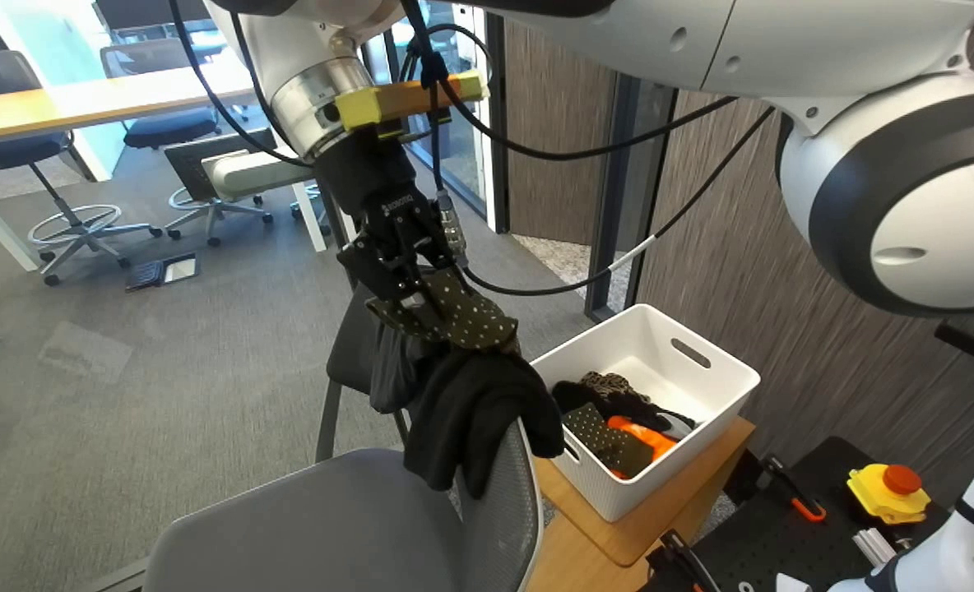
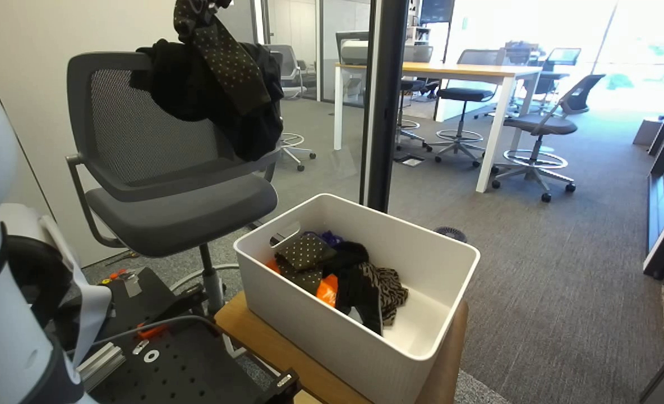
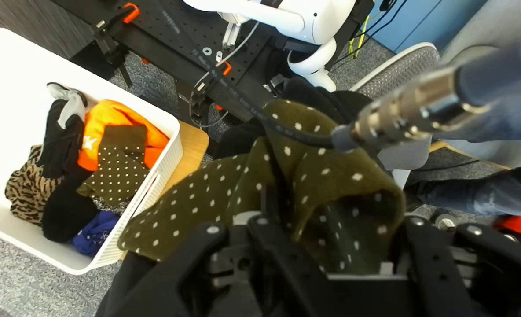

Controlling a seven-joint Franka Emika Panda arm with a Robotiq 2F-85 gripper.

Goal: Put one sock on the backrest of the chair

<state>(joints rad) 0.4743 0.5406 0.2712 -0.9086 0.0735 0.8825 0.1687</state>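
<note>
The olive-brown dotted sock [image 1: 479, 321] lies bunched on a black garment [image 1: 487, 407] over the top of the chair's backrest [image 1: 507, 493]. In an exterior view the sock [image 2: 234, 73] hangs down over the garment from the gripper, which is mostly cut off by the frame's top. My gripper [image 1: 447, 306] is directly above the backrest. In the wrist view its fingers [image 3: 333, 211] stand apart, with the sock [image 3: 199, 198] loosely between and around them. The right fingertip is hidden by the sock. The grey mesh backrest [image 2: 152, 129] is partly covered by the garment.
A white bin [image 2: 337, 348] beside the chair holds several clothes, including another dotted piece [image 1: 606, 440] and an orange item [image 3: 100, 127]. It stands on a wooden stool [image 2: 242, 314]. The grey seat [image 1: 331, 526] is below. A cable [image 1: 553, 288] loops from the wrist.
</note>
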